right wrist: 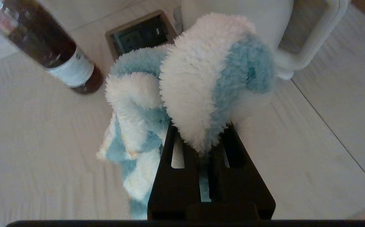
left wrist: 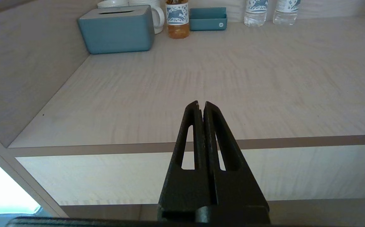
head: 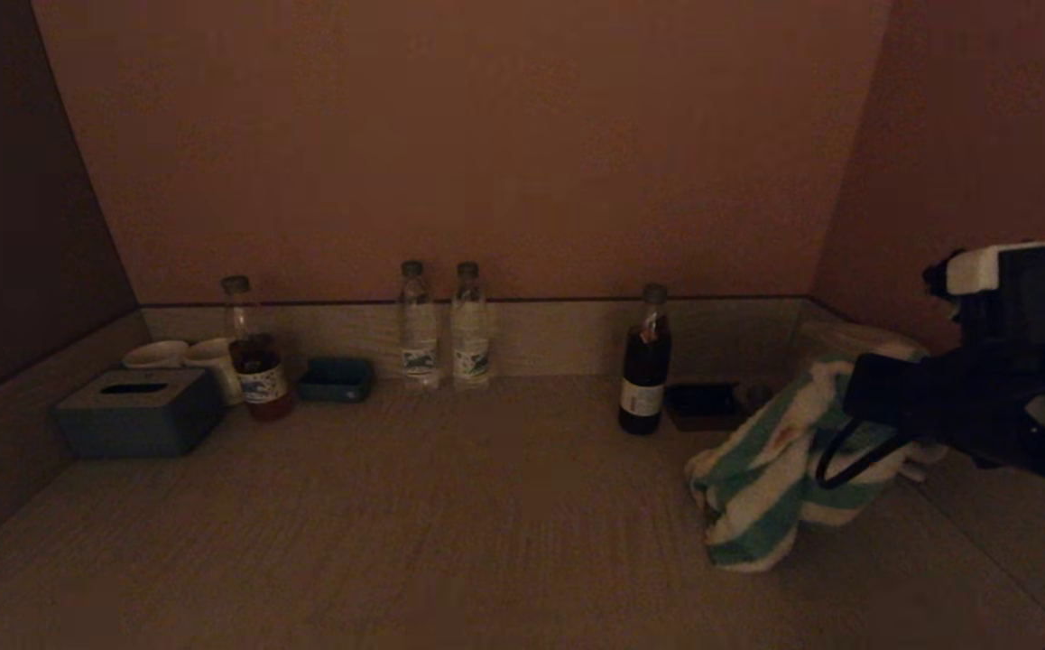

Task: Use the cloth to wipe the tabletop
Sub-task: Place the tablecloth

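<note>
Right gripper (right wrist: 201, 138) is clamping the striped cloth (head: 771, 469), which is hanging bunched with its lower end touching the surface (head: 450, 506) just right of the dark bottle (head: 644, 361). Left gripper (left wrist: 200, 105) is idling, fingers together, off the surface's front edge. Risk: a sweep leftward could be knocking the dark bottle over, or the bunched cloth could be slipping free.

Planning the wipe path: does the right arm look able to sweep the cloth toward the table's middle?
Probably yes: the right gripper is shut on the cloth, and the dark bottle, a small dark tray and a white container stand nearby, further back on the tabletop.
</note>
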